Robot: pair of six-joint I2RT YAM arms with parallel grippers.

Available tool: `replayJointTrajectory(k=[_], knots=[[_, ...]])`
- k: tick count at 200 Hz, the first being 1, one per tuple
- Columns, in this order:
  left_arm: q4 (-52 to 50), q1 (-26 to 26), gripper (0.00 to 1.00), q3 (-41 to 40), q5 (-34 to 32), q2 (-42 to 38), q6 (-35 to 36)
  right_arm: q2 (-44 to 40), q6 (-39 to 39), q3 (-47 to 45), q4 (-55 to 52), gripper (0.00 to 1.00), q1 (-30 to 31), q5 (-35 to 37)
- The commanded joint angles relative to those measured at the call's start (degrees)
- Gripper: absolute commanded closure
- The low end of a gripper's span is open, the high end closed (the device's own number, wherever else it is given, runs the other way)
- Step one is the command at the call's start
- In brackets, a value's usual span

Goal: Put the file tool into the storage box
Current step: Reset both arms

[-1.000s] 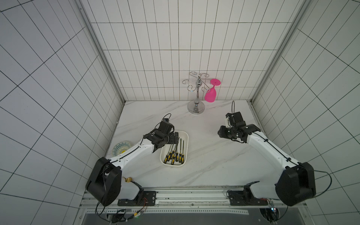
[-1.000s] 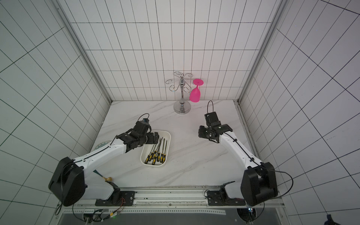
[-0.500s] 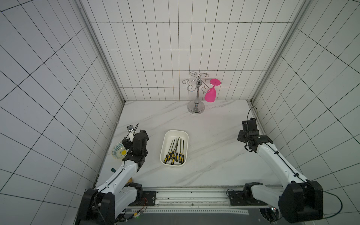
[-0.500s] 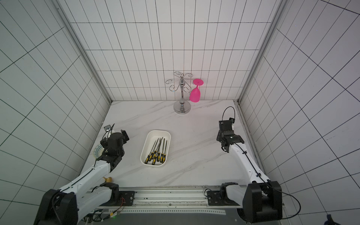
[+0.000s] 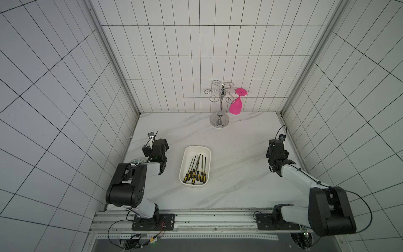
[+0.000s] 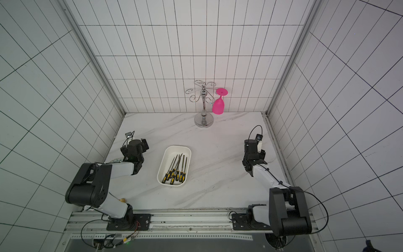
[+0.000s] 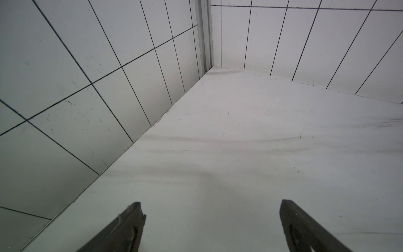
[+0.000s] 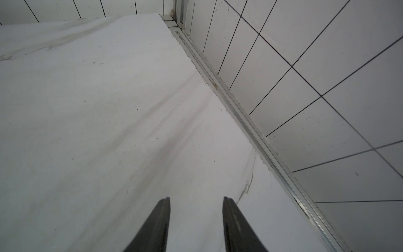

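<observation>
Risk, as I judge it: any arm sweep toward frame centre could clip the storage box (image 5: 190, 152) and spill it, since the file tools (image 5: 197, 172) lie loose and crossed inside. I see no file outside it. Left fingers (image 7: 127, 228) are spread wide, empty; right fingers (image 8: 157, 227) are parted, empty. The teal-patterned dish (image 5: 137, 161), left of centre, sits half under the left arm; its contents are hidden.

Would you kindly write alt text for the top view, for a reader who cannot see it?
A white storage box holding several yellow-and-black-handled files sits on a marble tabletop between the folded left arm and right arm. Behind, a chrome rack holds one pink glass upside down.
</observation>
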Motion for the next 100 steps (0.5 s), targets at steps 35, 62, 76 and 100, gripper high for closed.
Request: replayJointTrajectory(k=[35,62,76,100], knots=[[15.99,3.51,0.01,-6.71,18.86,0.28,4.07,3.14,-6.92,-6.72,24.22,0.01,-2.20,-1.93],[13.31,3.66,0.01,-5.53,18.86,0.01,3.59,7.45,-7.50,-6.49,31.36,0.01,-5.73,-6.70],[11.49,3.68,0.01,-5.03,18.91,-0.58,3.24,11.92,-7.47,-6.74,36.59,0.02,-7.41,-11.48],[11.18,3.78,0.01,-4.87,18.80,-0.59,3.28,14.27,-9.26,-7.74,39.95,0.02,-8.72,-19.40]])
